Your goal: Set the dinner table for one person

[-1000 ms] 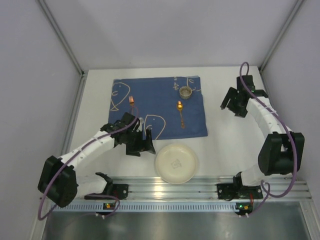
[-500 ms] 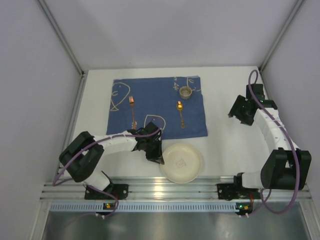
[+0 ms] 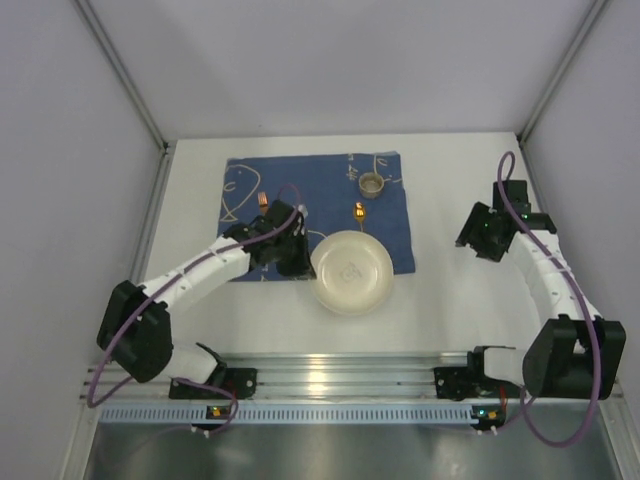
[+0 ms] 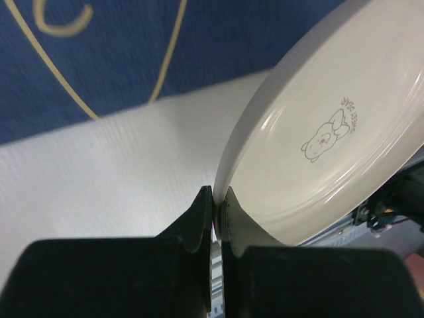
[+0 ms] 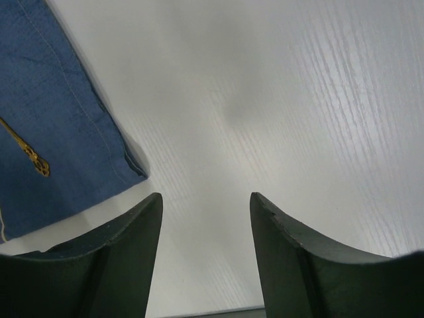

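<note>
The left fingers [image 4: 214,200] are closed tight on the rim of a cream plate [image 4: 331,159], one finger on each face of the rim. The plate is held tilted. A small cartoon figure with a bow is printed in its middle, with a line of tiny writing beside it that cannot be read. In the top view the plate [image 3: 350,272] is seen over the near edge of a blue cloth [image 3: 320,190] marked with pale line drawings.

The right fingers [image 5: 205,199] are parted about halfway, with nothing between them. They are held over bare table [image 5: 298,99], just beside the cloth's corner.

On the cloth a gold spoon [image 3: 358,210] is partly hidden by the plate, a gold fork [image 3: 262,199] is partly hidden by the left arm, and a small metal cup [image 3: 371,184] is set near the far edge.

The white table [image 3: 450,300] lies under everything, between the grey walls.
</note>
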Motion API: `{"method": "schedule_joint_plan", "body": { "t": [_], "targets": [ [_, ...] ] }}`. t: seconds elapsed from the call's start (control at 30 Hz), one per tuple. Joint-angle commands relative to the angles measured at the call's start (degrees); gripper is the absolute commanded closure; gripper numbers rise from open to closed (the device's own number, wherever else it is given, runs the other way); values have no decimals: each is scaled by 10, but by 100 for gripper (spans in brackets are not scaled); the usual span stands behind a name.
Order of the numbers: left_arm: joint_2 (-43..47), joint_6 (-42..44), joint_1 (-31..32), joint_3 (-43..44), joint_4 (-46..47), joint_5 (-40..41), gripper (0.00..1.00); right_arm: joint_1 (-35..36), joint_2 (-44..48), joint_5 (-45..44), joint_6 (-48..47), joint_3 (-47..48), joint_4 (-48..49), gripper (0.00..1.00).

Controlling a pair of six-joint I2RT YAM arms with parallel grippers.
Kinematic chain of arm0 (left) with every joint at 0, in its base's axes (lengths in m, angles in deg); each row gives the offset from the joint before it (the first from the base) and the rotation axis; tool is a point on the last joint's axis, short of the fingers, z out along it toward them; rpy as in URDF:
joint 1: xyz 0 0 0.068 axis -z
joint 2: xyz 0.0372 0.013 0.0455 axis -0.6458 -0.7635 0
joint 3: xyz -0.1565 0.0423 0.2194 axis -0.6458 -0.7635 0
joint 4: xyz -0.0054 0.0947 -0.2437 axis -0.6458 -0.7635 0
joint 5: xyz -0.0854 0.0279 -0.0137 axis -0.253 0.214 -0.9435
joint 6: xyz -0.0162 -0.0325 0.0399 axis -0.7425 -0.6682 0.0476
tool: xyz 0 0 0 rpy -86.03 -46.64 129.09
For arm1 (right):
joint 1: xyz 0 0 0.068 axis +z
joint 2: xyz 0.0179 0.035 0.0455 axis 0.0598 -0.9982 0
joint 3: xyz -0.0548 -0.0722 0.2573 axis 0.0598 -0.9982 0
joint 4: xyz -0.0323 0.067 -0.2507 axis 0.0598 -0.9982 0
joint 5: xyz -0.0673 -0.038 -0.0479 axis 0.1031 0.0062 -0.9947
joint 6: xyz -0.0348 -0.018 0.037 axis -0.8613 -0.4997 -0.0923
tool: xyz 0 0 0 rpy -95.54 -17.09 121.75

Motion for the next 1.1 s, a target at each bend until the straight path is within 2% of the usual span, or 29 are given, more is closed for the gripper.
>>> {"method": "schedule_joint_plan", "body": {
  "t": [0.0,0.1,0.2,0.4,0.47,0.53,0.9,0.97,1.0,1.03,1.07],
  "targets": [
    [6,70,-99,69,-33,-24,100,-5,34,25,-3,-17,1,44],
    [-38,94,-168,111,-34,-56,100,-4,49,40,-2,-42,5,45],
    [-97,99,-194,159,-32,-58,100,-4,64,51,-3,-65,8,45],
    [-214,68,-197,219,-20,-43,100,-4,89,63,-4,-85,4,45],
    [-239,60,-197,227,-34,-9,100,-4,94,65,-6,-92,0,45],
    [-245,47,-198,227,-38,27,100,-4,102,69,-6,-97,-2,45],
    [-232,26,-200,230,-37,83,99,6,96,77,-6,-102,3,45],
    [-236,28,-200,243,-53,87,77,7,93,76,-6,-101,7,43],
    [-237,30,-201,247,-57,89,66,7,91,77,-6,-100,7,36],
    [-237,35,-201,251,-58,87,45,8,86,77,-3,-98,9,32],
    [-236,37,-201,253,-59,86,40,8,86,77,-4,-95,11,30]
  ]
}}
